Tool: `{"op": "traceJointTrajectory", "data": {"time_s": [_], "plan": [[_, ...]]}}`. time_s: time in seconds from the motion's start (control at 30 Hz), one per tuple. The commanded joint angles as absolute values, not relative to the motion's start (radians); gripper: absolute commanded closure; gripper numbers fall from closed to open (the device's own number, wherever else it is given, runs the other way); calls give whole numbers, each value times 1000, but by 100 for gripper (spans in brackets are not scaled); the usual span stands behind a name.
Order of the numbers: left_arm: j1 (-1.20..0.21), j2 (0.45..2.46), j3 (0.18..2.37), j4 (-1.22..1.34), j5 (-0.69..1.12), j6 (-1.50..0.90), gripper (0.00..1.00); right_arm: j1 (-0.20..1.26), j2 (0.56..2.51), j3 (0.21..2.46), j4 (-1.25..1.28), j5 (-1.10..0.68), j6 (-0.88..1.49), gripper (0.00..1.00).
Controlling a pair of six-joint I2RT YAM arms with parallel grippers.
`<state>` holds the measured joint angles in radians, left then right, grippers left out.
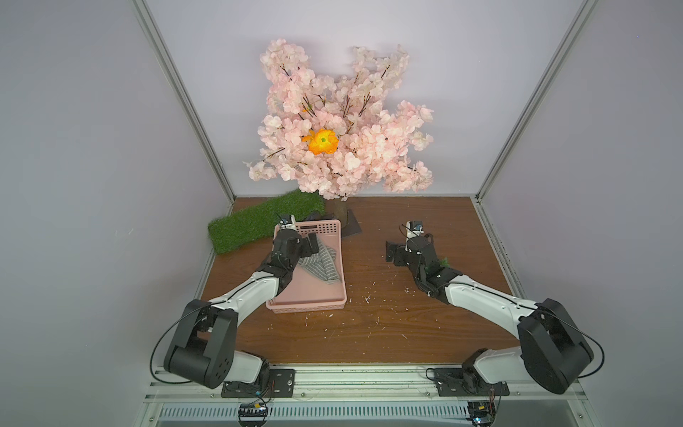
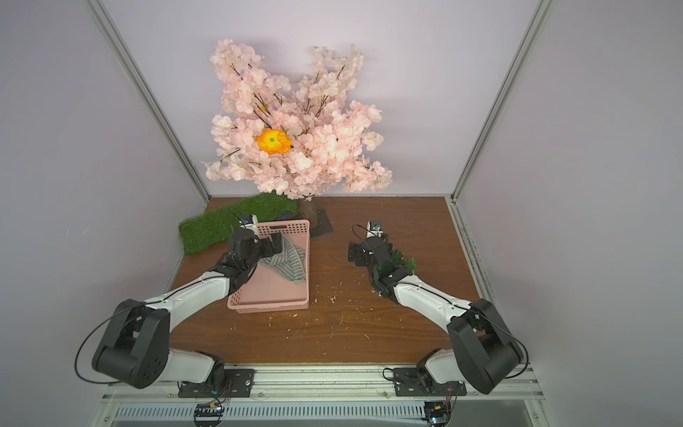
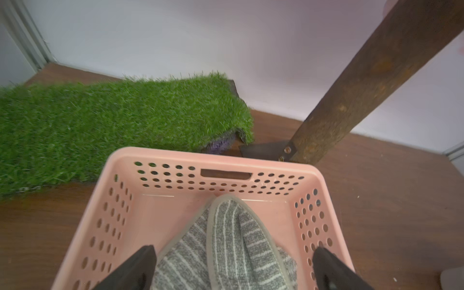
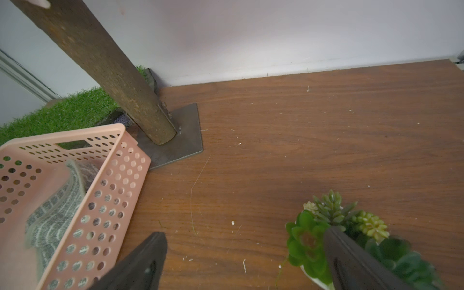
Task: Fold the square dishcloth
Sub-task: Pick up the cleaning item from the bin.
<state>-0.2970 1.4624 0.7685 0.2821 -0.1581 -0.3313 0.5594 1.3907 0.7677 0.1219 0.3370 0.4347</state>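
Two grippers, both spread wide and grasping nothing. Left gripper [image 3: 233,248] over the far half of the pink perforated basket [image 1: 306,305], black fingers [image 3: 140,266] cut off at the edge of the wrist view, one on either side of a raised fold of the square dishcloth [image 3: 226,238]; contact between pads and fabric impossible to judge. Dishcloth [image 1: 322,265] bunched and creased inside the basket, toward its far and right-hand side, grey with thin whitish stripes and a plain hemmed edge; near-left part hidden under the left arm in both top views, so full outline unreadable. Right gripper [image 4: 243,232] well apart from the basket, above bare wooden table [image 1: 406,325] strewn with pale specks. Small artificial succulent plant [image 4: 334,226] just behind one right finger, partly covered by it, pot barely visible; only a green tuft [image 2: 403,263] seen beside the right wrist in a top view. Green artificial grass mat [image 1: 255,225] at the far left, curled at one end over something purple [image 3: 221,148], too hidden to name. Pink blossom tree [image 1: 340,122] with one orange flower [image 1: 320,141] at the back wall, trunk [image 4: 100,62] bolted to a flat metal base plate [image 4: 180,143], just beyond the basket's far corner.
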Motion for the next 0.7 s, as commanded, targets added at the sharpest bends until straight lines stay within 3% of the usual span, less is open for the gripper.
{"op": "traceJointTrajectory", "data": {"time_s": [0.0, 0.53, 0.6, 0.67], "plan": [[-303, 1525, 827, 133, -211, -321, 0, 572, 1395, 788, 83, 350, 466, 0], [-302, 1729, 874, 32, -128, -326, 26, 594, 1430, 776, 83, 328, 481, 0], [-302, 1741, 876, 41, -123, -328, 36, 595, 1438, 771, 87, 324, 486, 0], [-300, 1748, 880, 49, -124, -326, 53, 596, 1446, 766, 93, 317, 489, 1]]}}
